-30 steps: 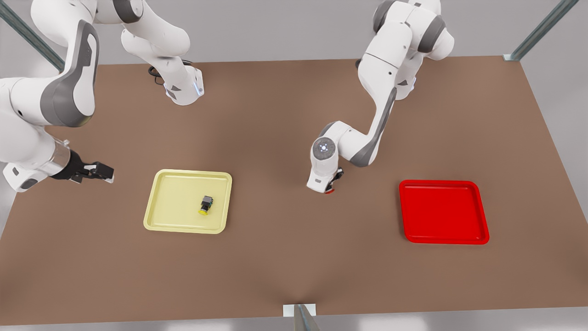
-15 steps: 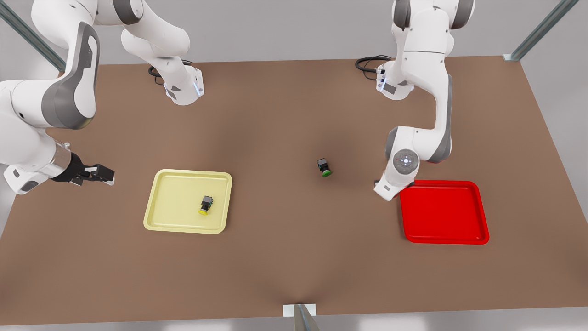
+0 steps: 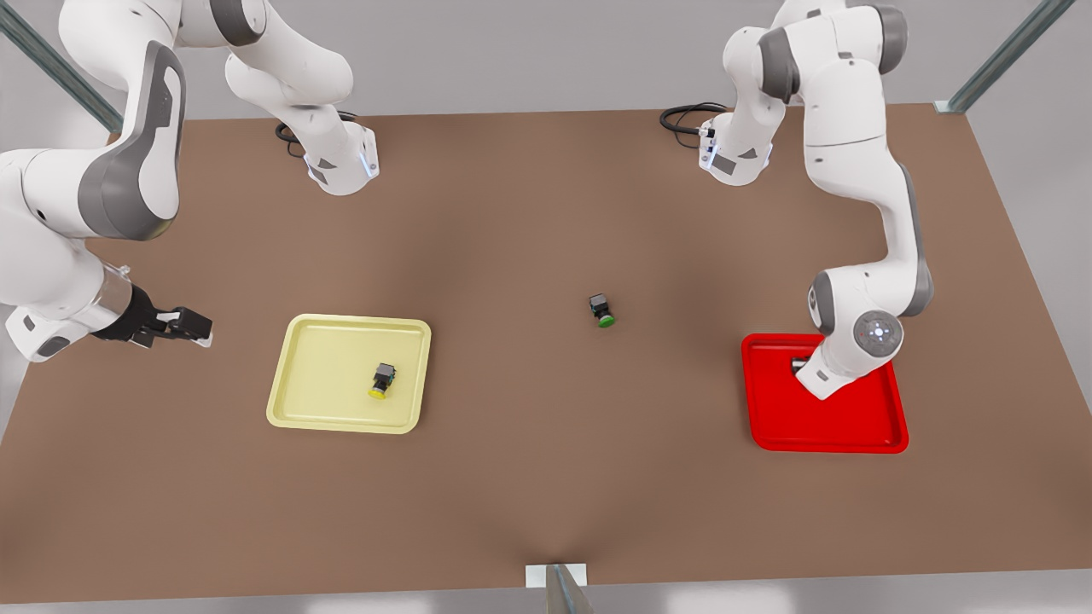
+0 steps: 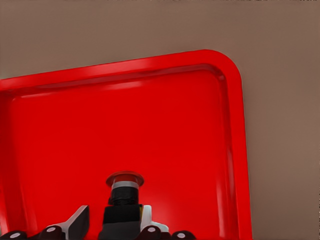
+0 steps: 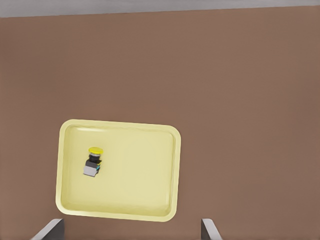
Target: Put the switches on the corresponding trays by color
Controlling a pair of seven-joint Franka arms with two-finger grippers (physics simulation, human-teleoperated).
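Observation:
My left gripper (image 4: 115, 222) is shut on the red switch (image 4: 124, 181), holding it over the red tray (image 4: 160, 120). In the front view this gripper (image 3: 802, 365) sits over the red tray's (image 3: 845, 422) far-left corner, at the front view's right. The yellow switch (image 3: 382, 380) lies on its side in the yellow tray (image 3: 324, 367). The right wrist view also has the yellow switch (image 5: 93, 161) and the yellow tray (image 5: 140, 170). A green switch (image 3: 602, 310) lies on the table between the trays. My right gripper (image 3: 192, 324) waits open, left of the yellow tray.
The brown table (image 3: 529, 460) holds both arm bases (image 3: 341, 166) at its far edge, with a black cable (image 3: 682, 115) near the one on the front view's right. A metal bracket (image 3: 559, 580) stands at the near edge.
My left gripper has carried the red switch from the table's middle rightward to over the red tray, uncovering the green switch. The right arm has hardly moved.

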